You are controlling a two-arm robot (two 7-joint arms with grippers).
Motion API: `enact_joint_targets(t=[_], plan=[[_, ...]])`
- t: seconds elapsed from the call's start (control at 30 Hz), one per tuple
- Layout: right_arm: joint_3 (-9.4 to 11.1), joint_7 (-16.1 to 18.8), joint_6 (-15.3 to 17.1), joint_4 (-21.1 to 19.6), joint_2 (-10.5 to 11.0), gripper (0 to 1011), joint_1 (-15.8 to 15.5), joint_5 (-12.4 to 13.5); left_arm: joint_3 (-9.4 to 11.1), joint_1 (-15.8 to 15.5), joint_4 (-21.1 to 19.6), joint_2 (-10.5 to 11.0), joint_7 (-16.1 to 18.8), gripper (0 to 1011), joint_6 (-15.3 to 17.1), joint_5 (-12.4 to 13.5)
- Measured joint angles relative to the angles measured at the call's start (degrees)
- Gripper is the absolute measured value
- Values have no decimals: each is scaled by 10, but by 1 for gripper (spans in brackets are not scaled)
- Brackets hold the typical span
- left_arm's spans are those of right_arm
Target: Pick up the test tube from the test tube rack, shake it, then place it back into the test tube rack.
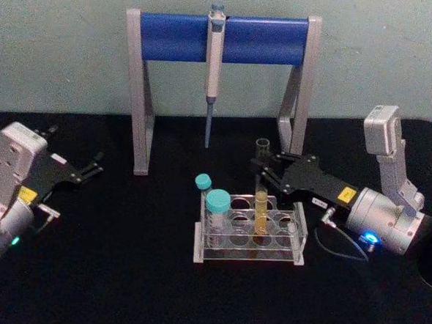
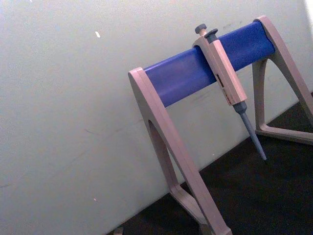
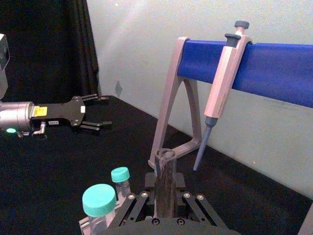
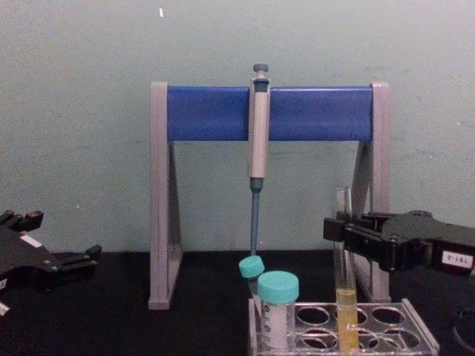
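The test tube rack (image 1: 248, 256) sits nearest on the black desk (image 1: 121, 281), with two teal-capped vials (image 1: 217, 202) standing at its nine o'clock end. The test tube (image 1: 261, 201) stands upright in a hole toward the three o'clock half, with yellow liquid in its lower part. The right pincer (image 1: 262, 169) reaches in level from about two o'clock and is clamped on the tube's bare upper glass, one finger on each side, just under the open rim. Its wrist angles back toward the desk's right edge, where a blue light glows on the arm.

Well off at nine o'clock the left pincer (image 1: 95, 165) hangs low over the desk, its fingers spread apart and holding nothing, pointing toward the middle.

Behind the rack at twelve o'clock stands the grey-and-blue stand (image 1: 180, 36), with a pipette (image 1: 213, 66) hanging tip down from its bar. A pale green wall (image 1: 62, 42) closes the room behind.
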Motion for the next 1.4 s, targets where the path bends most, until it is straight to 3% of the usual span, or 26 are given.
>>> enact_joint_targets(t=[0.97,1.4], plan=[[-1,-1,0,-1,0,239,0,-1,0,0,0,0,0,1001,0,0],[-1,-1,-1,-1,0,669,0,-1,0,0,0,0,0,1001,0,0]])
